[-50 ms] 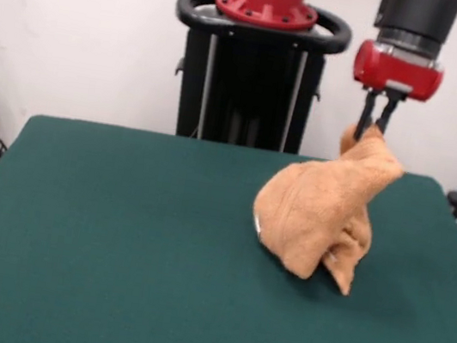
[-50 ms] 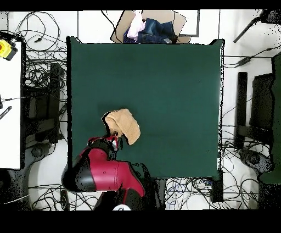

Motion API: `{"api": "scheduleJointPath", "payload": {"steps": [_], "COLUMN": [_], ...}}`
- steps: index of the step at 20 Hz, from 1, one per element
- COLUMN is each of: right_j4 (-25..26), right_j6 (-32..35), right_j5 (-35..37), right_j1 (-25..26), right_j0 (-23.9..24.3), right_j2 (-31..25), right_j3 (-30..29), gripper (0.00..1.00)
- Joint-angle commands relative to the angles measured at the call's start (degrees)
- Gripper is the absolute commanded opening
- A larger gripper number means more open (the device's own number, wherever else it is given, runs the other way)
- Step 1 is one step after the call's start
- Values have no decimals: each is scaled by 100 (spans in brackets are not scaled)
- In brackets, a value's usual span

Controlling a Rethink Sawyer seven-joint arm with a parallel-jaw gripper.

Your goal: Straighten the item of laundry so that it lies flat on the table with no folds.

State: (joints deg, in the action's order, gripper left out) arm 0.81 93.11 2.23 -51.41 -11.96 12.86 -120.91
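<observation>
Step in hand: the gripper (image 1: 372,130) has the towel (image 1: 319,216) pinched by one high point and is lifting it; I judge this to be the shake-out before spreading.
Doing it well: it seems best to raise the cloth until the bunched lower part hangs free, then drag it toward the open middle of the table (image 1: 113,240) and lay it down slowly so the trailing edge settles first and no fold gets trapped underneath.
Jaws: drawn in narrow, closed on a peak of the towel, with the cloth bulging up on either side of the two dark fingers (image 1: 365,119).
Towel and jaws: the held peak sits right between the tips; the rest drapes down and away from them in a crumpled cone, its lower folds resting on the green top.
Towel on the table: in the overhead view the towel (image 2: 124,125) lies near the robot's edge, off to one side, close to the arm (image 2: 104,170), with much of the table bare beyond it.
</observation>
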Motion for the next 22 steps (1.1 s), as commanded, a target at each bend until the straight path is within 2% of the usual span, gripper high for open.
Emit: {"api": "scheduleJointPath", "payload": {"steps": [1, 5, 9, 13, 18, 22], "right_j4": [-365, -475, -512, -512, -476, -425], "right_j6": [1356, 1445, 1451, 1423, 1715, 1904], "right_j5": [633, 866, 1419, 1811, 2620, 3033], "right_j1": [-188, -393, -743, -1045, -1461, -1600], "right_j0": [-166, -359, -581, -621, -1128, -1435], "right_j2": [229, 382, 613, 654, 1056, 1330], "right_j3": [-257, -343, -338, -398, -296, -171], "gripper": [0, 0, 0, 0, 0, 0]}}
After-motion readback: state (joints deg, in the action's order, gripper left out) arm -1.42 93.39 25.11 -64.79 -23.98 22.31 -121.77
